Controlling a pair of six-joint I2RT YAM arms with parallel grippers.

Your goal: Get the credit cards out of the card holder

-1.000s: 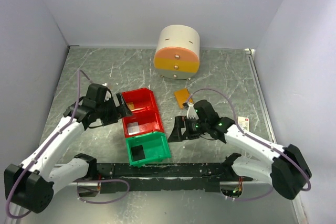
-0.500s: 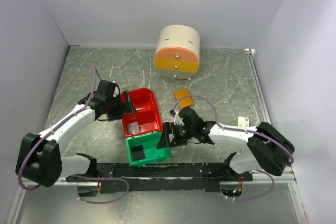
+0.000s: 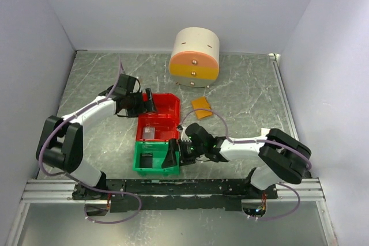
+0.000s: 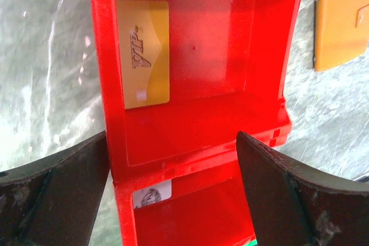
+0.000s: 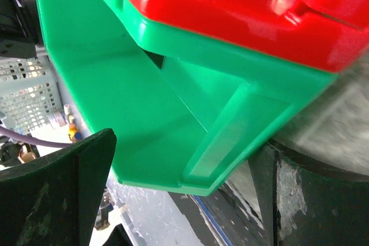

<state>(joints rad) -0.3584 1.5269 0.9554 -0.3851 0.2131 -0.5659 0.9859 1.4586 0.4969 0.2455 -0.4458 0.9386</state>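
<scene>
Credit cards: gold one, marked "VIP", lies flat in far compartment of red bin, along one side wall. A pale card shows in the next compartment. L gripper hangs over the red bin, fingers spread wide w/ bin showing between them, holding nothing. Green bin sits at red bin's near end, touching it. R gripper is at green bin's R side, jaws wide w/ bin's corner between them; contact unclear. Card holder, orange, lies on table just right of red bin, apart from both grippers.
</scene>
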